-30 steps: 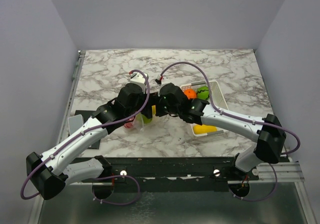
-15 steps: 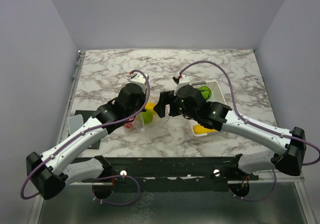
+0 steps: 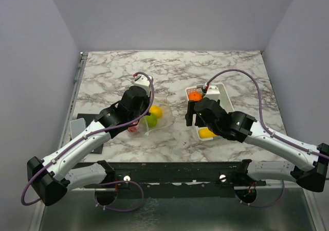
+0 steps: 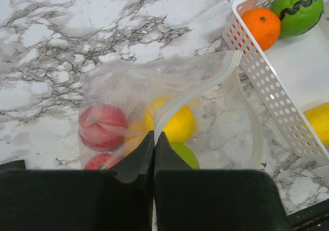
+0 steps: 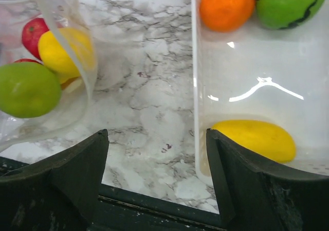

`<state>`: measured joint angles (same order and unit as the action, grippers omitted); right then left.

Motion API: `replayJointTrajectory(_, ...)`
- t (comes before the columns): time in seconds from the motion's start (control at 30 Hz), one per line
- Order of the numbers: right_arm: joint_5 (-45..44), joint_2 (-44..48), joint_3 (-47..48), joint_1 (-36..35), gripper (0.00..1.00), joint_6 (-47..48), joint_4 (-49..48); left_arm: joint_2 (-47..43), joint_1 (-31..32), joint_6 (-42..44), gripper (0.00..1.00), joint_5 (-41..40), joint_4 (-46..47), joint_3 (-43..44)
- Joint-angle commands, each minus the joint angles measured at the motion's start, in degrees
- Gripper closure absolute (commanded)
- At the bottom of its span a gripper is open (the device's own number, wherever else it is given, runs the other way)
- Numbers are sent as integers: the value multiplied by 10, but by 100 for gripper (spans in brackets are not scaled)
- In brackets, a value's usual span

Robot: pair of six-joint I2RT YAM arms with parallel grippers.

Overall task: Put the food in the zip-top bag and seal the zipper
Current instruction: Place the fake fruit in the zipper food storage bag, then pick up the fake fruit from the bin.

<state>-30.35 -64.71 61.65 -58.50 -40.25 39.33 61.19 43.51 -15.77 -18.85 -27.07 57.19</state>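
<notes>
The left fingers (image 4: 134, 156) are pinched shut on the limp bag (image 4: 128, 82) mid-desk (image 3: 118, 71). The right fingers (image 5: 77, 174), spread wide and empty, are held over the tray (image 5: 197, 87), where the yellow fruit (image 5: 254, 138), likely slippery, should be gripped midway.

A bare strip of table (image 5: 149, 102) is seen between the zip-top bag (image 5: 61, 112) and the tray (image 5: 195, 87); the bag's near edge is blocked by the left gripper (image 4: 154, 138).
</notes>
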Motion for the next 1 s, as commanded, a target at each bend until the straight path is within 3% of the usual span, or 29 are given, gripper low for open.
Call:
replayJointTrajectory(0.0,-60,11,-16,13,20,-43,85,1,-1,0,100,6,5,-5)
replayJointTrajectory(0.3,-59,-10,-29,69,21,-60,150,1,0,0,100,4,5,-5)
replayJointTrajectory(0.97,46,-94,-100,154,11,2,72,-3,0,1,100,6,5,-5)
